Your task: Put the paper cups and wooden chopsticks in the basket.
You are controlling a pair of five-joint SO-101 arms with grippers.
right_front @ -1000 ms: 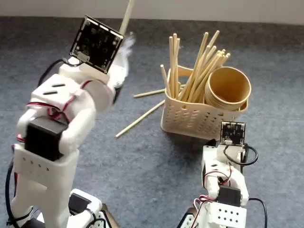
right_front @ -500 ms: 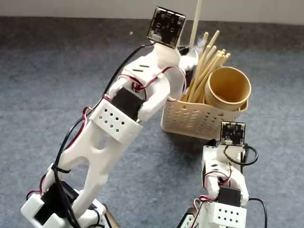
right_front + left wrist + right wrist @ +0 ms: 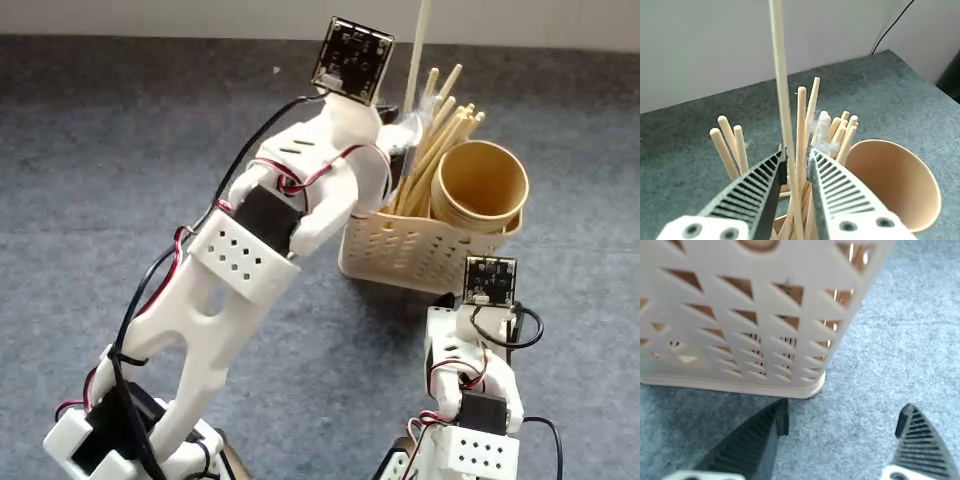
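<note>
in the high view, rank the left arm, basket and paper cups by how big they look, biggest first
1. left arm, by far the largest, though it stands nearer the camera than the others, which inflates it
2. basket
3. paper cups, nested inside the basket and clearly smaller than it

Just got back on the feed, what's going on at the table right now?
The left gripper is shut on a wooden chopstick and holds it upright over the basket. The basket already holds a bundle of chopsticks and the stacked paper cups. The right gripper is open and holds nothing. It sits low over the grey carpet, next to the basket's wall.
</note>
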